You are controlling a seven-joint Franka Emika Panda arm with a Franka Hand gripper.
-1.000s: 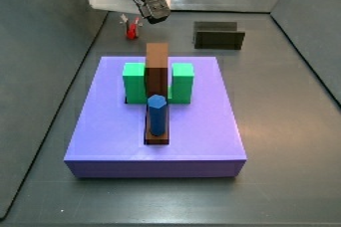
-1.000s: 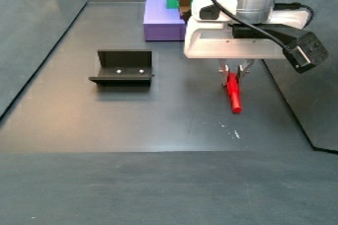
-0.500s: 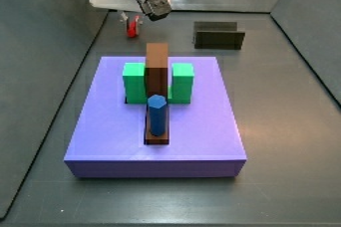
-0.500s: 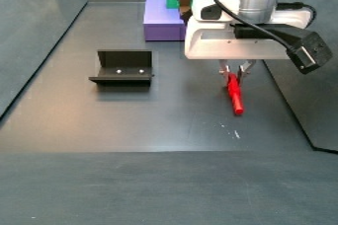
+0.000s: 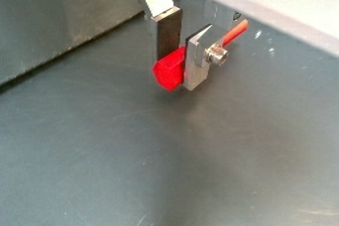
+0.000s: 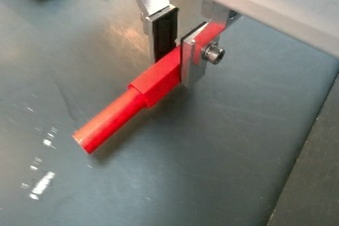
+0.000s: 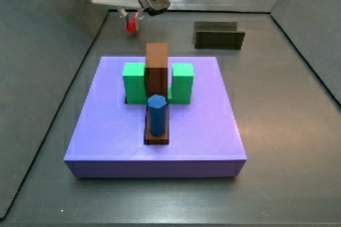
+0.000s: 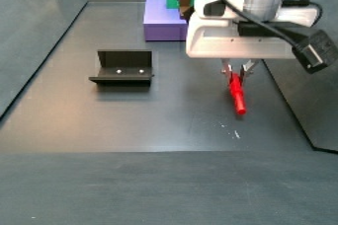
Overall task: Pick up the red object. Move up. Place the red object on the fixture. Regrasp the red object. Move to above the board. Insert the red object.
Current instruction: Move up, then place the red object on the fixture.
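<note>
The red object [image 6: 133, 108] is held at one end between the two silver fingers [image 6: 199, 56] of the hand [image 6: 179, 50]. The fingers are clamped on it from both sides. In a wrist view the long red stick is seen pointing away from the hand, low over the dark floor [image 6: 252, 161]. It cannot be told whether its far end touches the floor. In a wrist view only the red end [image 5: 169, 70] is seen, squeezed between the plates of the hand [image 5: 179, 59].

In a side view the red object [image 8: 238, 95] is seen under the big white hand [image 8: 236, 69], tilted a little, at the right side of the floor. In a side view it [image 7: 132, 25] is seen hanging below the hand [image 7: 131, 14], behind the board [image 7: 158, 126].

The board is a flat purple slab. Green blocks [image 7: 135, 82], a tall brown block [image 7: 158, 64] and a blue peg [image 7: 156, 114] are carried on it. The red object is well apart from the board.

The fixture [image 8: 123, 68] is seen as a small dark open box on the floor, well apart from the hand. In a side view the fixture [image 7: 218, 35] is seen behind the board, near the back wall.
</note>
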